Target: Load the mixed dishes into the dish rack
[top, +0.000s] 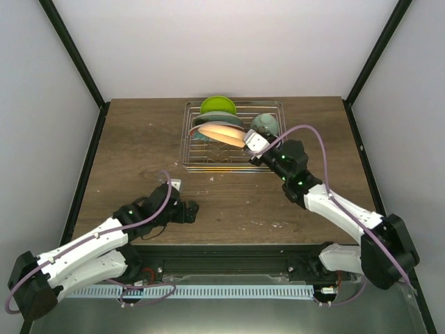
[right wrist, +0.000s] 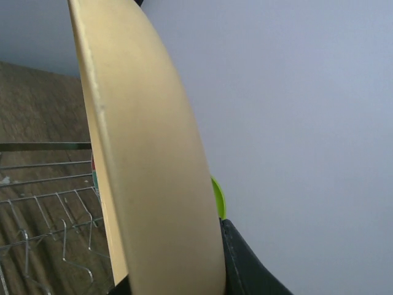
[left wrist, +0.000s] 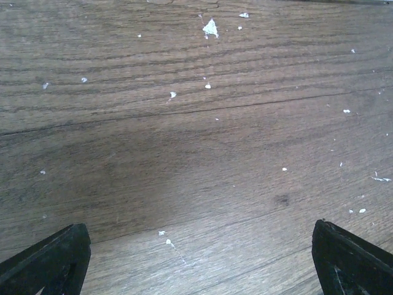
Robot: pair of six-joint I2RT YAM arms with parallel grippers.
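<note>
The silver wire dish rack (top: 191, 156) stands at the back middle of the table. A lime-green plate (top: 217, 105) stands upright at its far end, and a pale mint-green bowl (top: 265, 124) sits in its right side. My right gripper (top: 254, 146) is shut on the rim of the peach-tan plate (top: 222, 133), holding it tilted over the rack, above a teal-edged plate (top: 208, 122). The right wrist view is filled by the peach-tan plate (right wrist: 147, 172), with one black finger (right wrist: 245, 264) against it. My left gripper (top: 191, 211) is open over bare wood, holding nothing.
Rack wires (right wrist: 49, 203) and a sliver of the lime-green plate (right wrist: 218, 196) show beside the held plate. White specks (left wrist: 210, 27) dot the brown wooden table (top: 139, 153). Black frame posts and white walls enclose the table.
</note>
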